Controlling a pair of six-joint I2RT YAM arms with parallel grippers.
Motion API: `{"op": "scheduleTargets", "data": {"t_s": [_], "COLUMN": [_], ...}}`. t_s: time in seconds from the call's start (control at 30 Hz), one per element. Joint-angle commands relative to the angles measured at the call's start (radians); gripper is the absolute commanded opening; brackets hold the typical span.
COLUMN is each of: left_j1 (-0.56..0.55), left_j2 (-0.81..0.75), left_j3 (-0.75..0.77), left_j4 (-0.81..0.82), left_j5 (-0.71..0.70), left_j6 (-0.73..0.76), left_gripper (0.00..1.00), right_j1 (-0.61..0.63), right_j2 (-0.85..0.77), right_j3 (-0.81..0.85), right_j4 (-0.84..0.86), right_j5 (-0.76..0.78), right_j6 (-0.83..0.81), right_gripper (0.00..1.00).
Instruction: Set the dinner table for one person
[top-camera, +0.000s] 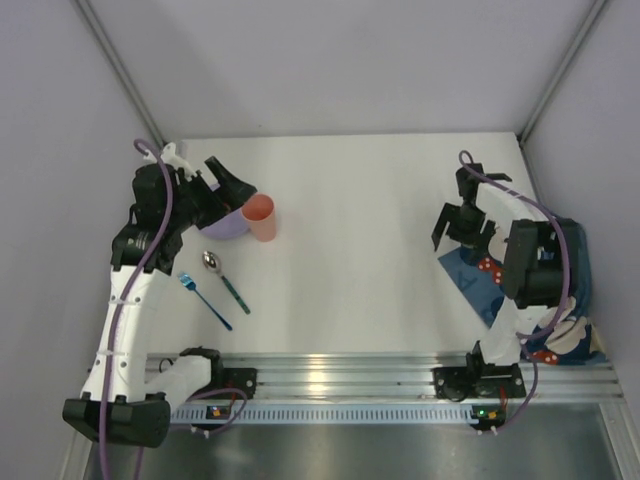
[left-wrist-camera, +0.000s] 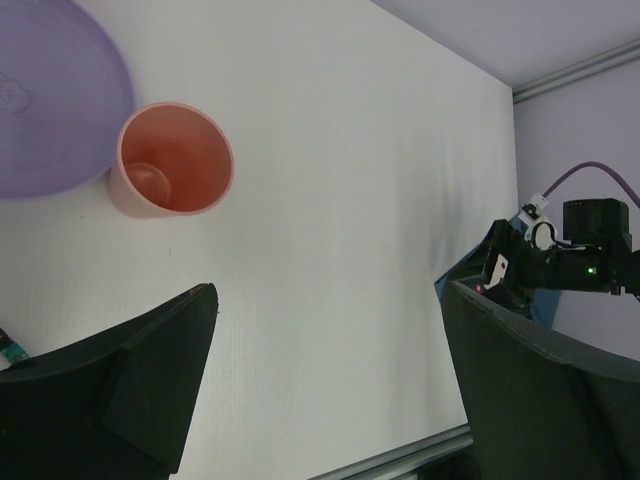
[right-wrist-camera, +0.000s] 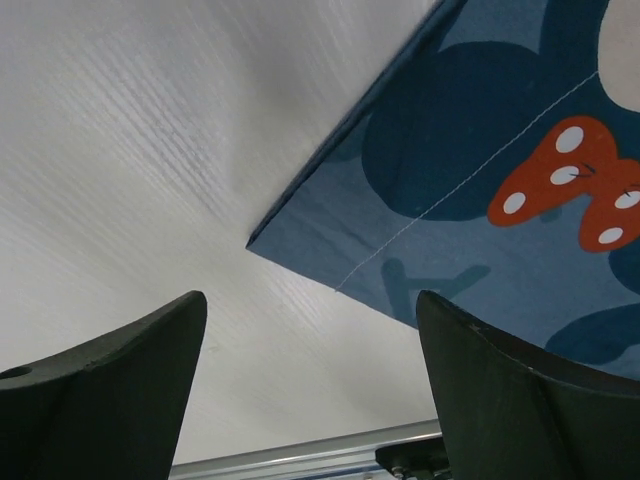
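One pink cup upright; beside purple bowl

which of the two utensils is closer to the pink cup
The silver-headed spoon with teal handle; the all-blue utensil lies farther from the cup.

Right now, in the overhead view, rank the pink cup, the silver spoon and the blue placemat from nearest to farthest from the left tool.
1. Pink cup, just right of the left tool.
2. Silver spoon, toward the arm bases.
3. Blue placemat, far across on the right side.
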Motion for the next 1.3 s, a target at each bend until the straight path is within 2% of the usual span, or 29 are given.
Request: {"op": "scheduleTargets", "data": {"t_s": [0.0, 0.13, 0.2, 0.23, 0.4, 0.43, 0.47, 0.6, 0.73, 0.77, 0.83, 0.87, 0.93, 0.97, 1.1, 1.13, 1.17, 1.2, 1.23, 1.27], "left_j1": [-0.008, -0.016, -0.02, -0.022, -0.028, -0.029, -0.029, -0.029, -0.029, -0.029, -0.029, -0.029, -0.029, -0.029, -0.029, -0.029, -0.029, -0.029, -0.029, -0.029], "left_j2": [-0.016, -0.016, -0.013, -0.01, -0.004, -0.004, -0.001, 0.003, 0.006, 0.007, 0.01, 0.013, 0.016, 0.021, 0.024, 0.023, 0.021, 0.023, 0.021, 0.026], "left_j3": [-0.008, 0.001, 0.013, 0.021, 0.026, 0.026, 0.026, 0.029, 0.049, 0.056, 0.076, 0.082, 0.096, 0.099, 0.096, 0.086, 0.082, 0.078, 0.073, 0.073], "left_j4": [-0.028, -0.046, -0.062, -0.066, -0.074, -0.074, -0.076, -0.076, -0.096, -0.117, -0.134, -0.148, -0.154, -0.154, -0.145, -0.14, -0.134, -0.129, -0.126, -0.125], "left_j5": [0.009, 0.005, -0.009, -0.017, -0.035, -0.037, -0.035, -0.049, -0.116, -0.17, -0.216, -0.257, -0.267, -0.268, -0.267, -0.262, -0.258, -0.255, -0.25, -0.248], "left_j6": [0.049, 0.069, 0.083, 0.093, 0.106, 0.106, 0.107, 0.106, 0.106, 0.104, 0.103, 0.1, 0.098, 0.095, 0.078, 0.075, 0.072, 0.072, 0.07, 0.066], "left_gripper": [0.99, 0.99, 0.99, 0.99, 0.99, 0.99, 0.99, 0.99, 0.99, 0.99, 0.99, 0.99, 0.99, 0.99, 0.99, 0.99, 0.99, 0.99, 0.99, 0.99], "right_j1": [0.007, 0.007, 0.009, 0.007, 0.012, 0.012, 0.021, 0.088, 0.283, 0.393, 0.511, 0.626, 0.728, 0.809, 0.923, 0.941, 0.946, 0.946, 0.945, 0.94], "right_j2": [0.057, 0.124, 0.155, 0.163, 0.186, 0.189, 0.192, 0.18, 0.172, 0.178, 0.207, 0.219, 0.256, 0.264, 0.23, 0.218, 0.206, 0.181, 0.169, 0.157], "right_j3": [0.047, 0.022, 0.013, 0.011, -0.018, -0.021, -0.022, 0.0, 0.118, 0.151, 0.261, 0.331, 0.395, 0.413, 0.343, 0.326, 0.312, 0.291, 0.289, 0.292], "right_j4": [0.034, 0.079, 0.087, 0.091, 0.128, 0.137, 0.139, 0.137, 0.101, 0.088, 0.052, 0.038, -0.014, -0.027, -0.016, -0.002, 0.004, 0.008, 0.011, 0.01], "right_j5": [0.016, 0.023, 0.031, 0.034, 0.025, 0.024, 0.02, -0.019, -0.091, -0.108, -0.154, -0.167, -0.188, -0.191, -0.251, -0.251, -0.243, -0.225, -0.21, -0.193], "right_j6": [0.01, 0.02, 0.017, 0.017, 0.017, 0.018, 0.017, 0.03, 0.043, 0.044, 0.052, 0.047, 0.04, 0.038, 0.064, 0.069, 0.072, 0.076, 0.081, 0.081], "right_gripper": [0.83, 0.56, 0.49, 0.41, 0.23, 0.07, 0.0, 0.0, 0.0, 0.0, 0.0, 0.0, 0.0, 0.0, 0.0, 0.11, 0.28, 0.5, 0.98, 1.0]}}
